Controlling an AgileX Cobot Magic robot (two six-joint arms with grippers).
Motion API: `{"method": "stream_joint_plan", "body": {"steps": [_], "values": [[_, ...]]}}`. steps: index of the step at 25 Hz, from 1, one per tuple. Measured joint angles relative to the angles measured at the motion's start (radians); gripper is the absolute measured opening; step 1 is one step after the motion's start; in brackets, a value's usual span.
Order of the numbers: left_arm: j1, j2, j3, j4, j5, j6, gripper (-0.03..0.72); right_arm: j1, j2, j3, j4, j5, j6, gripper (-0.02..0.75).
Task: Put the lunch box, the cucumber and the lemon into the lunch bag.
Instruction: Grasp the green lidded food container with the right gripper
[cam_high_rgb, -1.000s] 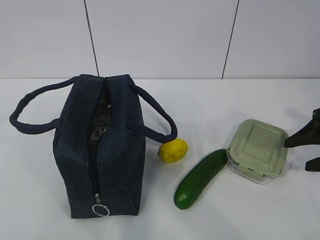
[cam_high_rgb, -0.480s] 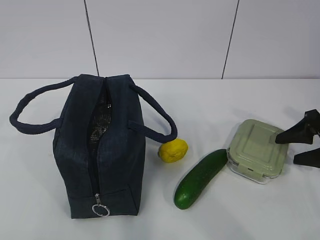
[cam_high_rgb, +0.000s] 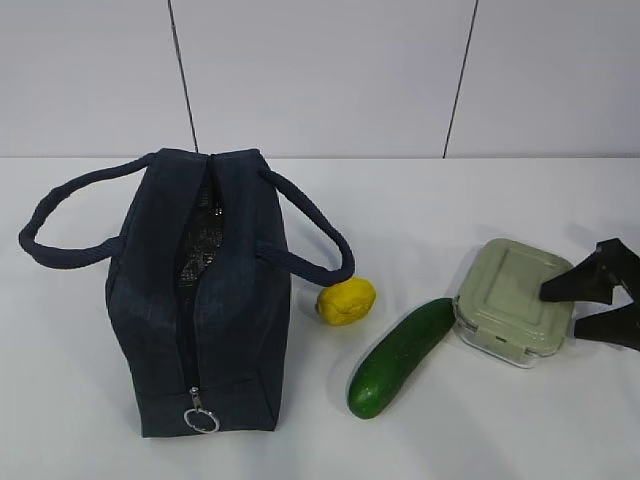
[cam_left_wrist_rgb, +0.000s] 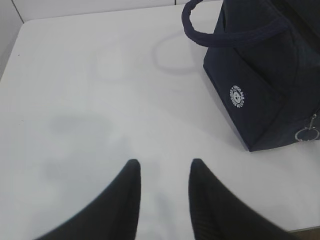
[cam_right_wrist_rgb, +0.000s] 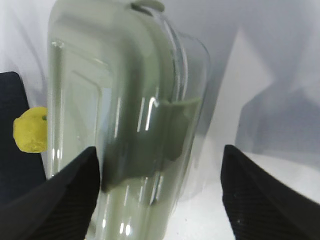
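Observation:
The lunch box (cam_high_rgb: 516, 298), sage-green lid over a clear base, sits on the white table at the right. My right gripper (cam_high_rgb: 560, 311) is open at its right edge. In the right wrist view the lunch box (cam_right_wrist_rgb: 125, 115) lies partly between my right gripper's (cam_right_wrist_rgb: 160, 150) spread fingers, untouched. The dark green cucumber (cam_high_rgb: 401, 356) lies slantwise just left of the box. The yellow lemon (cam_high_rgb: 346, 300) lies by the bag's handle and shows in the right wrist view (cam_right_wrist_rgb: 31, 129). The navy lunch bag (cam_high_rgb: 200, 290) stands at the left, its top zipper open on silvery lining. My left gripper (cam_left_wrist_rgb: 164, 162) is open and empty over bare table left of the bag (cam_left_wrist_rgb: 265, 75).
The bag's two loop handles (cam_high_rgb: 310, 240) spread out to either side above the table. A metal ring pull (cam_high_rgb: 202, 420) hangs at the bag's near end. A grey panelled wall (cam_high_rgb: 320, 70) stands behind the table.
My right gripper has moved left from the frame's right edge to the lunch box's right side. The objects and the left arm have not moved.

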Motion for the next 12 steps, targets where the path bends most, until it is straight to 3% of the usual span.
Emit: {"method": "stream_joint_plan", "body": {"steps": [12], "values": [[0.0, 0.0, 0.0, 0.0, 0.0, 0.0, 0.234, 0.0, 0.013, -0.004, 0.07, 0.011, -0.094, 0.547]]}}
